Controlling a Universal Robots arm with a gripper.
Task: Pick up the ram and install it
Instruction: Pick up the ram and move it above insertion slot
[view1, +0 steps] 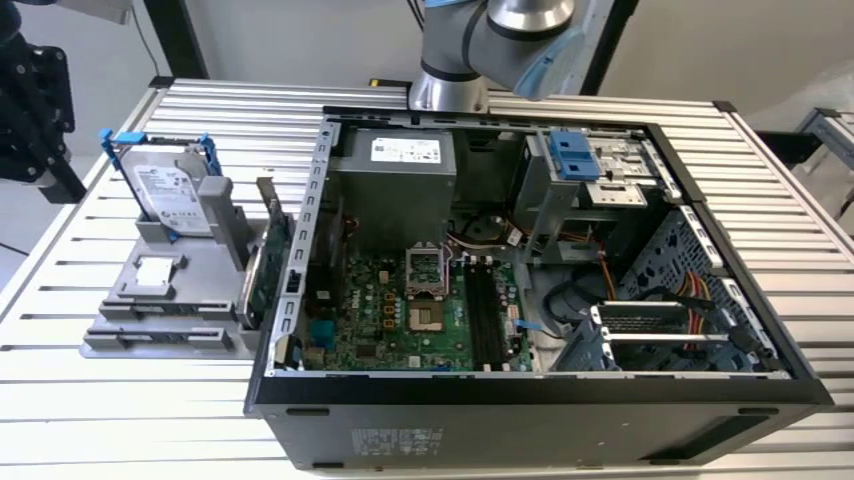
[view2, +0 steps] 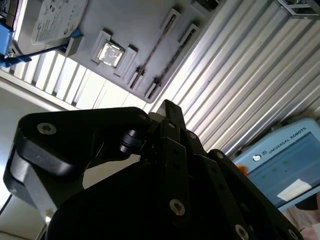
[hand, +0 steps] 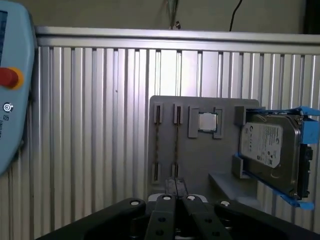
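My fingers (hand: 170, 189) are pressed together, holding nothing. The ram (hand: 176, 145) (two thin sticks, side by side) sits slotted in the gray holder (view1: 187, 290) at the exterior view's left, beside the case (view1: 534, 420).

A ribbed aluminium table (view1: 134, 400) stands before a pale grey wall (view1: 300, 40) under bright, even light.

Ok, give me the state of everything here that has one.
Claw: shut, holding nothing.
Ram sticks: two, on edge, clipped in the gray holder.
Hard drive: upright in its blue frame on the holder.
Processor chip: flat in the holder's recess.
Computer case: open, insides exposed.
Motherboard slots: look empty.
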